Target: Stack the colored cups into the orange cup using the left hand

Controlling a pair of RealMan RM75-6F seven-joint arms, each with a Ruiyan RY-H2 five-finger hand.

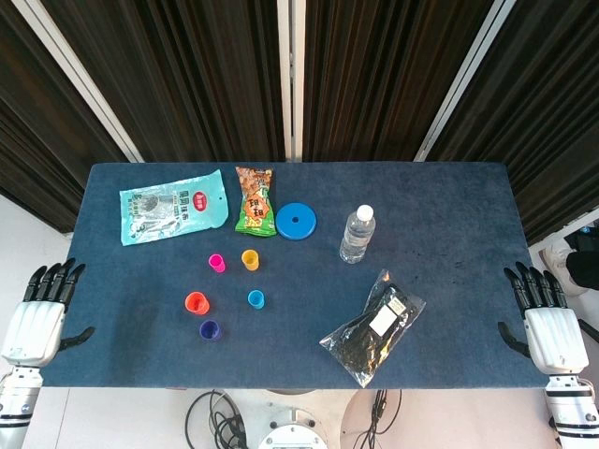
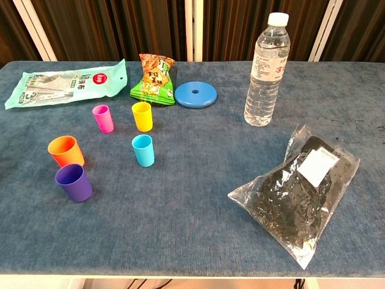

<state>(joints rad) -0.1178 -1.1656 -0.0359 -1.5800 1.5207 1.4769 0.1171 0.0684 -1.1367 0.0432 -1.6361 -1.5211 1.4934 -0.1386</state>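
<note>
Dark curtains [image 1: 187, 75] back the blue table [image 1: 449, 187] holding 5 cups [image 2: 143, 150].

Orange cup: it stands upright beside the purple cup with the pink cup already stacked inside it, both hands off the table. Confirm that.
Not quite. The orange cup is upright beside the purple cup, but it is empty. The pink cup stands on its own on the table, near the yellow cup, as the chest view shows. The left hand and right hand do sit off the table's ends, holding nothing.
</note>
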